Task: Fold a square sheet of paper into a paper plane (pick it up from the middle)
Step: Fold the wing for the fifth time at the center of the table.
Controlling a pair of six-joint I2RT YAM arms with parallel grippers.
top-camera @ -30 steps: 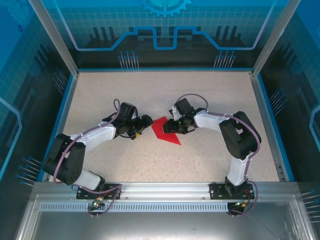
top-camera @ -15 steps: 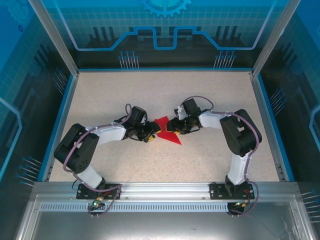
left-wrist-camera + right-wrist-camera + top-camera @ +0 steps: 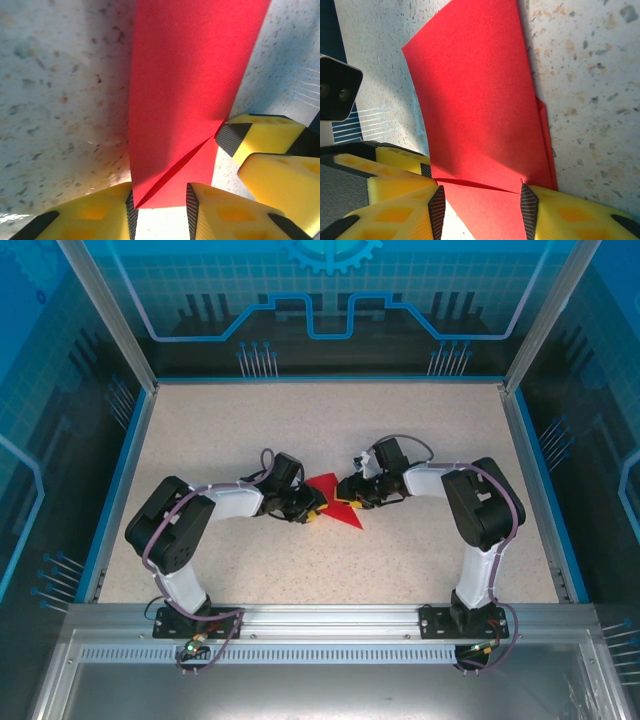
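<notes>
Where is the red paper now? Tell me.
In the top view the red paper lies mid-table, between the left gripper on its left and the right gripper on its right.

Bright red sheet of paper (image 3: 337,504), partly folded into a pointed shape, diagonal crease showing, at mid-table (image 3: 300,430).

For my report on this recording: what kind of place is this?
Probably a robot lab cell: a speckled table enclosed by blue printed panels, with the left arm and the right arm mounted on a metal rail.
</notes>
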